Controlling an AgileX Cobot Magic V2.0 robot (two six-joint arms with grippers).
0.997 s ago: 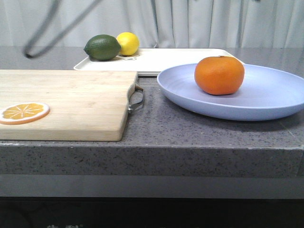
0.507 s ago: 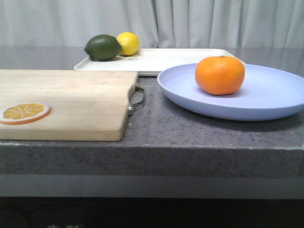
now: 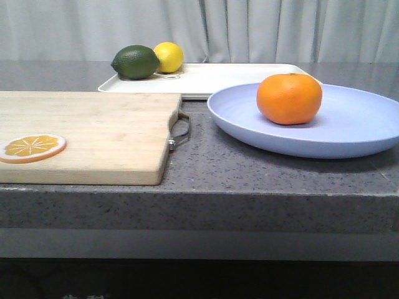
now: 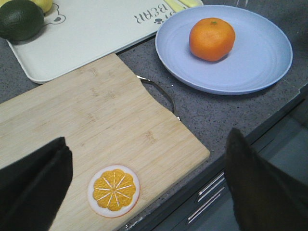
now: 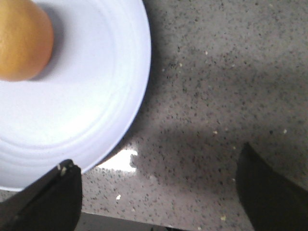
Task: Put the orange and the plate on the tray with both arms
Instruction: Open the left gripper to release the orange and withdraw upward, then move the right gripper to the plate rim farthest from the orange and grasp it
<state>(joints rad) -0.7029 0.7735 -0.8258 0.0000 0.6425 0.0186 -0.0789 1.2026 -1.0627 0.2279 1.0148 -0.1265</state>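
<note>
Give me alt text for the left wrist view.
The open left gripper hovers over a wooden cutting board with an orange slice on it. Beyond, the orange sits on the plate, beside the tray holding a lime.

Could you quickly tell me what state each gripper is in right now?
Left gripper: open, empty, above the cutting board.
Right gripper: open, empty, beside the plate.

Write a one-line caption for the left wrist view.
Open left gripper above cutting board; orange on plate beside tray.
</note>
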